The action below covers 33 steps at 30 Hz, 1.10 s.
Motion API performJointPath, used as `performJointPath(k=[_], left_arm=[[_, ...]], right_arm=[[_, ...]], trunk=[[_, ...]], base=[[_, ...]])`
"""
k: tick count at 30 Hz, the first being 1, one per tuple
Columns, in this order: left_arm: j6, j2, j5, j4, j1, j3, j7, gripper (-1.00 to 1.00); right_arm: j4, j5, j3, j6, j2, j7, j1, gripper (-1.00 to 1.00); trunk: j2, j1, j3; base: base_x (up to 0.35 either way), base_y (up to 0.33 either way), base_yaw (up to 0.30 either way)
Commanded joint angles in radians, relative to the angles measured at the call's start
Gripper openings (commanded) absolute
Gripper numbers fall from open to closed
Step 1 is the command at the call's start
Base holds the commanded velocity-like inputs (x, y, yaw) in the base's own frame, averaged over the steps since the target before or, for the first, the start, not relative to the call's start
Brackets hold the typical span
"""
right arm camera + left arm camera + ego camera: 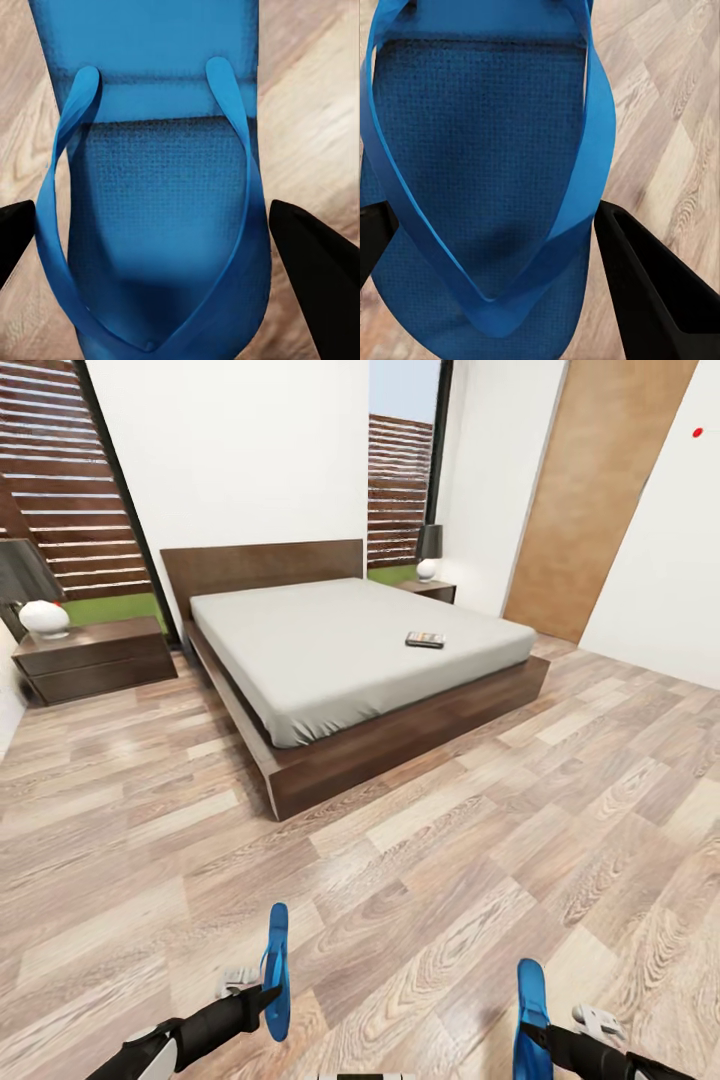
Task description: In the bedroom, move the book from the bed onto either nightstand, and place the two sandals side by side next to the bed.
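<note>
Bright, even daylight with soft shadows and a wide-angle bend.

The wood floor [420, 900] carries a pale sheen ahead of both grippers. The bed [350, 650] throws only a thin dark strip along its frame. Walls and the window [60, 490] lean outward toward the head view's edges. Up close, each sandal [480, 165] shows grainy weave, and the floor behind looks slightly soft.

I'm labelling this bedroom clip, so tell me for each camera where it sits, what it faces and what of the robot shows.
Head view: on the robot's head, looking down over the floor to the bed with the book; both arms show, each carrying a sandal.
Left wrist view: by the left end effector, facing the left sandal; dark fingers flank it.
Right wrist view: by the right end effector, facing the right sandal.
Shared: both sandals also show in the head view.
</note>
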Motion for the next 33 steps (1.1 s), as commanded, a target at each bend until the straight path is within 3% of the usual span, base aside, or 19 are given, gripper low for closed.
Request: performJointPath(k=[1, 29, 33], left_arm=[[-0.003, 0.000, 0.006, 0.001, 0.000, -0.009, 0.002, -1.00], [-0.003, 0.000, 0.006, 0.002, 0.000, -0.009, 0.004, -1.00], [-0.003, 0.000, 0.006, 0.002, 0.000, -0.009, 0.004, -1.00]], right_arm=[[0.000, -0.014, 0.007, -0.001, -0.006, 0.003, 0.000, -1.00], [0.002, -0.017, 0.006, -0.015, -0.010, 0.003, 0.000, -1.00], [0.004, -0.013, 0.008, -0.015, -0.001, -0.002, 0.000, -1.00]], trunk=[[0.000, -0.001, 0.003], [0.007, -0.013, 0.111], [0.007, -0.015, 0.127]], base=[[0.000, 0.000, 0.000], [0.000, 0.000, 0.000], [0.000, 0.000, 0.000]])
